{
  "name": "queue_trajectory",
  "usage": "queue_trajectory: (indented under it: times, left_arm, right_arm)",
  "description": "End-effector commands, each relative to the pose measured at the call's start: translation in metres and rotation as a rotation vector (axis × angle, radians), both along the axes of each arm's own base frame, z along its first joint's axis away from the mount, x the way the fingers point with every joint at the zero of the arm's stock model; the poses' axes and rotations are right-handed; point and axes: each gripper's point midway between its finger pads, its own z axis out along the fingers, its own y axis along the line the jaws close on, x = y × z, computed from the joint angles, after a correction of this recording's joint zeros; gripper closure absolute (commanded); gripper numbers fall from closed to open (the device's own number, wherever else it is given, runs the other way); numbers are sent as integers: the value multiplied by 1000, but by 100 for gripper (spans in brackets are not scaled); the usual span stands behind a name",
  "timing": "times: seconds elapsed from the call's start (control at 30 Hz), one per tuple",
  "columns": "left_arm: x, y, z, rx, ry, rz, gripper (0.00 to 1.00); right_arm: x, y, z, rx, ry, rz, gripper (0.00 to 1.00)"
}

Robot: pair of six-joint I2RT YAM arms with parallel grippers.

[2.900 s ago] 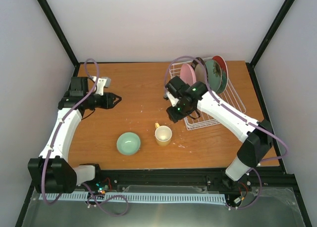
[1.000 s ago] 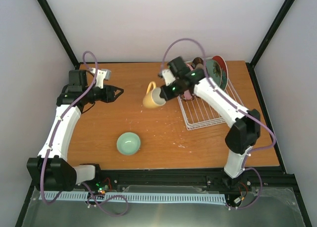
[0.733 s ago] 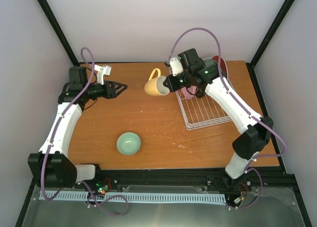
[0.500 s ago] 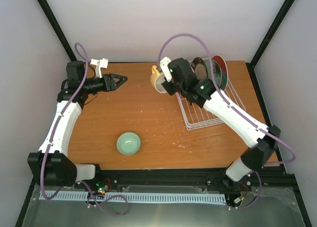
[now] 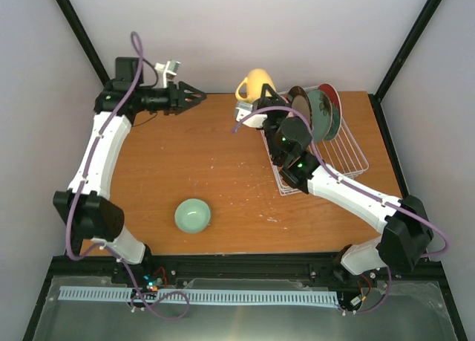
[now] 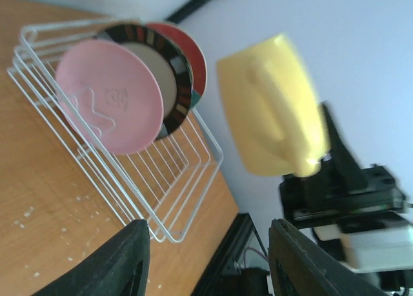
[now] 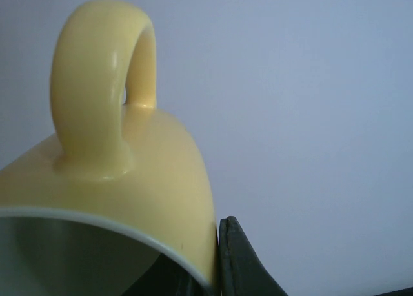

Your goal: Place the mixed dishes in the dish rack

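Observation:
My right gripper (image 5: 261,102) is shut on the rim of the cream-yellow mug (image 5: 255,83), one finger (image 7: 244,264) outside the wall and the other inside. The mug (image 7: 110,173) hangs high by the back wall, handle pointing left, just left of the white dish rack (image 5: 347,149). In the rack stand a pink plate (image 6: 110,96), a dark plate with a cream centre (image 6: 169,69), a mint-green plate (image 5: 320,112) and a red plate (image 5: 332,102). The mint-green bowl (image 5: 193,215) sits on the table at the front. My left gripper (image 5: 199,97) is open and empty, raised and pointing at the mug (image 6: 271,112).
The dish rack (image 6: 173,199) fills the back right corner of the wooden table (image 5: 208,170). Black frame posts (image 5: 83,36) run up both back corners. The white back wall stands close behind the mug.
The right arm took the mug from mid-table and carried it up and back, to beside the rack. The left arm rose and swung toward the back wall, its gripper still open.

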Motion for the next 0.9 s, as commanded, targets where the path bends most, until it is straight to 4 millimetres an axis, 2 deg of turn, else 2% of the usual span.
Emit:
queue_trajectory:
  times: [0.0, 0.1, 0.2, 0.27, 0.37, 0.57, 0.67, 0.87]
  left_arm:
    - [-24, -38, -21, 32, 185, -147, 49]
    - [-26, -49, -25, 35, 221, -184, 48]
    - [-25, -51, -8, 6, 208, -186, 47]
    - [-25, -53, 5, -25, 200, -198, 47]
    - [-25, -55, 21, -47, 188, -194, 47]
    - [-32, -56, 42, -97, 179, -206, 48]
    - [-33, -57, 42, -109, 195, -210, 49]
    - [-37, -66, 28, -82, 242, -221, 49]
  right_arm:
    - [-34, -1, 100, 38, -325, 66, 97]
    - [-40, 14, 100, -15, -316, 125, 97]
    - [-46, 23, 91, -55, -281, 171, 97]
    - [-48, 27, 78, -85, -236, 194, 97]
    - [-49, 27, 60, -108, -190, 203, 97]
    - [-50, 21, 43, -114, -146, 196, 97]
    - [-48, 22, 40, -118, -146, 194, 97]
    - [-42, 28, 43, -116, -167, 199, 97]
